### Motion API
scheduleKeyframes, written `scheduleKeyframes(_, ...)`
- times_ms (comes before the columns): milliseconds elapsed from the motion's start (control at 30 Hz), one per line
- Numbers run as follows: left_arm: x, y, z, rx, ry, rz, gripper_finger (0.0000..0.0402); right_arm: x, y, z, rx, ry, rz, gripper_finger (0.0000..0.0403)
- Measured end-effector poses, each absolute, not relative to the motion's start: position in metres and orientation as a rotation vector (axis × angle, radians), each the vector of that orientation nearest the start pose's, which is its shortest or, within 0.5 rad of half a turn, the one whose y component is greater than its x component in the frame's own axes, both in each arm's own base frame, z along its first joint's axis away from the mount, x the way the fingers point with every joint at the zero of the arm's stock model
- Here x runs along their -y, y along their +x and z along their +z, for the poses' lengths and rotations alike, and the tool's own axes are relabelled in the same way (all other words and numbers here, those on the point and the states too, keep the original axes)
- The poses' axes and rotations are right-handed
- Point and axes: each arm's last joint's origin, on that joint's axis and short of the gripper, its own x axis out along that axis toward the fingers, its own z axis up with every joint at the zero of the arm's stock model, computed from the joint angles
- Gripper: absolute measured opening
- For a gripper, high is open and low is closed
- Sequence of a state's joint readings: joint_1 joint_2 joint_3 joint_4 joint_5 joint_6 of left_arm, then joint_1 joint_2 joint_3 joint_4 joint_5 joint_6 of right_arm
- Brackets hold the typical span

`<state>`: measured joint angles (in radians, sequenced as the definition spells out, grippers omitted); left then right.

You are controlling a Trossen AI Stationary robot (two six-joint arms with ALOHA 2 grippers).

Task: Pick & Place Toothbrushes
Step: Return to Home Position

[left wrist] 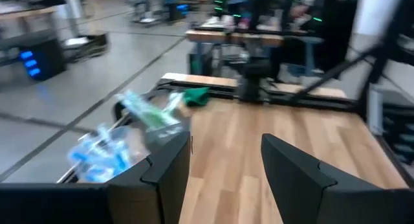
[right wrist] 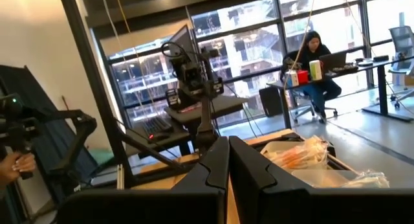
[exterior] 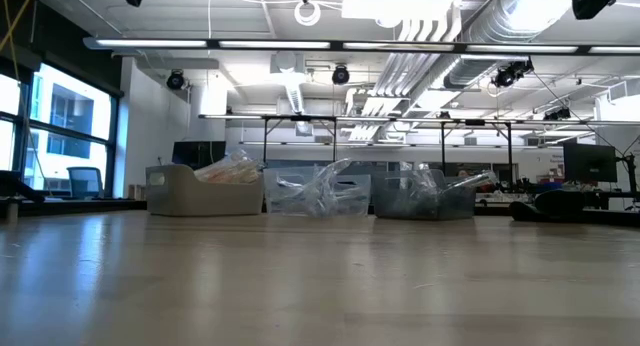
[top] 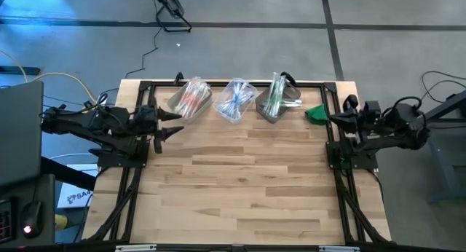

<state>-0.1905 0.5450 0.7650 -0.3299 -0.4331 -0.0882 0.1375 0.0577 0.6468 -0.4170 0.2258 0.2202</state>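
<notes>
Just beyond left fingers (left wrist: 169,177) — binned toothbrushes (top: 237,99)

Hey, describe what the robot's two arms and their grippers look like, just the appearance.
Both arms are dark, nearly black, built of chunky jointed segments. A pale yellowish cable loops in behind the left arm; the right arm matches it in build. The left gripper and right gripper each end in two flat, matte black, wedge-shaped fingers. No markings are readable.

Table (top: 240,179): pale wood planks, smooth, slight sheen. Toothbrushes (top: 191,99): clear glossy plastic wrappers. Bins (exterior: 185,198): plastic.
</notes>
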Motion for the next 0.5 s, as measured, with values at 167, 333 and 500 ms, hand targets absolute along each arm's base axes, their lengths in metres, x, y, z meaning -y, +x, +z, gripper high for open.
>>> scheduleKeyframes(167, 0.008, 0.117, 0.343, -0.086, -0.008, 0.132, 0.0187, 0.003, 0.027, 0.306, 0.218, 0.244, -0.066, 0.0003)
scheduleKeyframes(333, -0.001, 0.131, 0.335, -0.073, -0.016, 0.124, 0.0187, 0.001, 0.037, 0.295, 0.21, 0.243, -0.069, 0.0004)
scheduleKeyframes(500, -0.018, 0.146, 0.321, -0.089, -0.027, 0.094, 0.0187, 0.001, 0.041, 0.29, 0.195, 0.247, -0.07, 0.0004)
